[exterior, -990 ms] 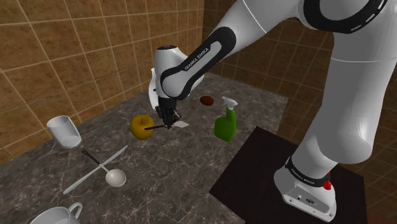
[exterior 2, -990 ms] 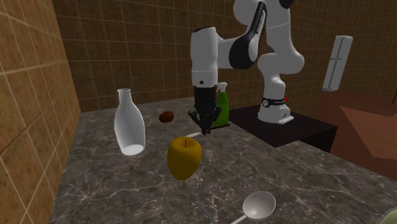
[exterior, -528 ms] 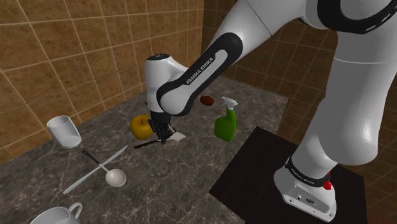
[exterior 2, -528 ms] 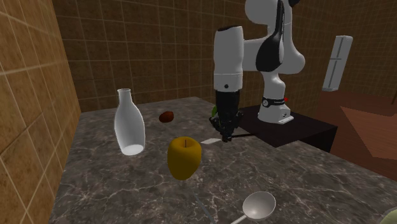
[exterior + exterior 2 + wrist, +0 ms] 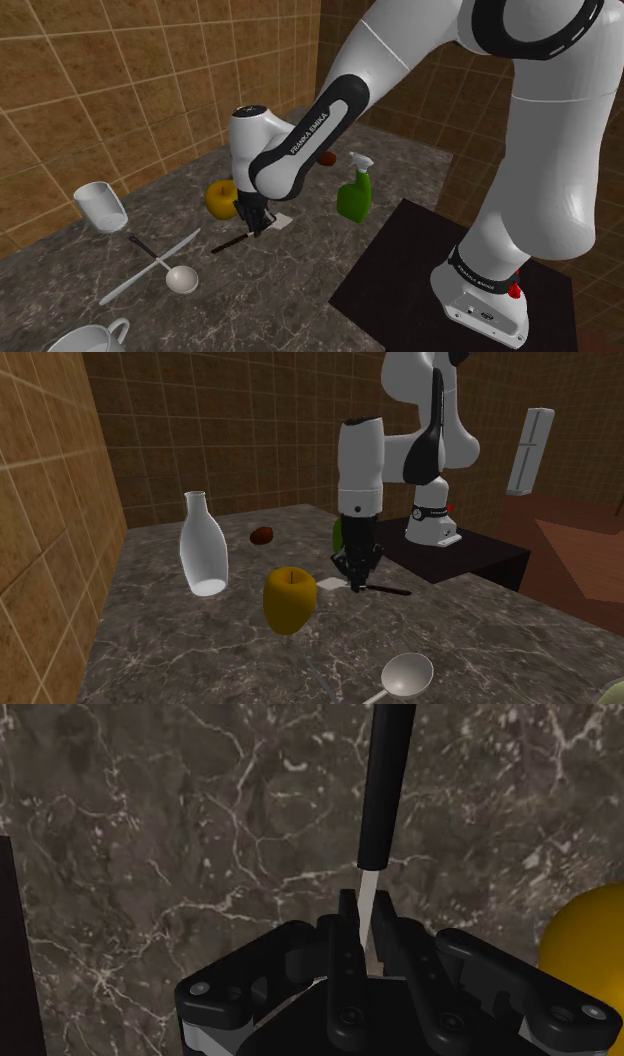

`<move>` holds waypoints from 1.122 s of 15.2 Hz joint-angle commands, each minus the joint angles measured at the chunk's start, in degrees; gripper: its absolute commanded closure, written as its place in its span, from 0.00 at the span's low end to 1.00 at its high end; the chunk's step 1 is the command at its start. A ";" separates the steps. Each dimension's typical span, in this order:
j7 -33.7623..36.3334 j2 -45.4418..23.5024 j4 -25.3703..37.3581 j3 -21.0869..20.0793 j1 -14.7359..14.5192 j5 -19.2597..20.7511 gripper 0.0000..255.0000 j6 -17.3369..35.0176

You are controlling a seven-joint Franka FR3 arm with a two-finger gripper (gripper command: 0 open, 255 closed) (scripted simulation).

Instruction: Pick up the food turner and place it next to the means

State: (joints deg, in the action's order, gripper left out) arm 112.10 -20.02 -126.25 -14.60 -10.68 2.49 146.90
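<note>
"FRANKA EMIKA" lettered in white along the dark forearm band (image 5: 307, 136) of the white arm, the same white lettering repeated, smaller, on the dark base ring (image 5: 472, 268) above the stand

You've got one each of turner (image 5: 385, 784), apple (image 5: 218, 197), spray bottle (image 5: 353, 196), ladle (image 5: 181, 279) and knife (image 5: 135, 279). Count two white cups (image 5: 100, 206) (image 5: 88, 340) as well

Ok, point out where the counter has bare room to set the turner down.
Bare marble lies between the held turner, the green spray bottle and the dark stand. Crowded: the shoulder view's lower left, where spoon, knife, white cup and mug sit. The yellow apple sits close beside the gripper.
</note>
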 commanded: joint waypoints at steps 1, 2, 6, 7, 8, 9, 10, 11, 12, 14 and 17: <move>0.24 -1.34 -0.05 0.31 -0.21 0.49 1.00 1.38; 0.37 -2.01 -0.01 0.47 -0.34 0.73 1.00 2.01; 0.88 -4.72 0.25 1.16 -0.87 1.64 1.00 4.42; 0.88 -4.72 0.24 1.16 -0.87 1.64 1.00 4.42; 0.88 -4.72 0.24 1.17 -0.87 1.64 1.00 4.42; 0.88 -4.72 0.24 1.17 -0.87 1.64 1.00 4.42; 0.88 -4.72 0.25 1.17 -0.87 1.64 1.00 4.42; 0.88 -4.72 0.25 1.17 -0.87 1.64 1.00 4.42; 0.88 -4.72 0.25 1.17 -0.87 1.64 1.00 4.42; 0.88 -4.72 0.25 1.17 -0.87 1.64 0.00 4.42; 0.88 -4.72 0.25 1.17 -0.87 1.64 0.00 4.42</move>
State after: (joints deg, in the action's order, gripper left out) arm 112.98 -24.74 -126.00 -13.44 -11.55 4.13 151.32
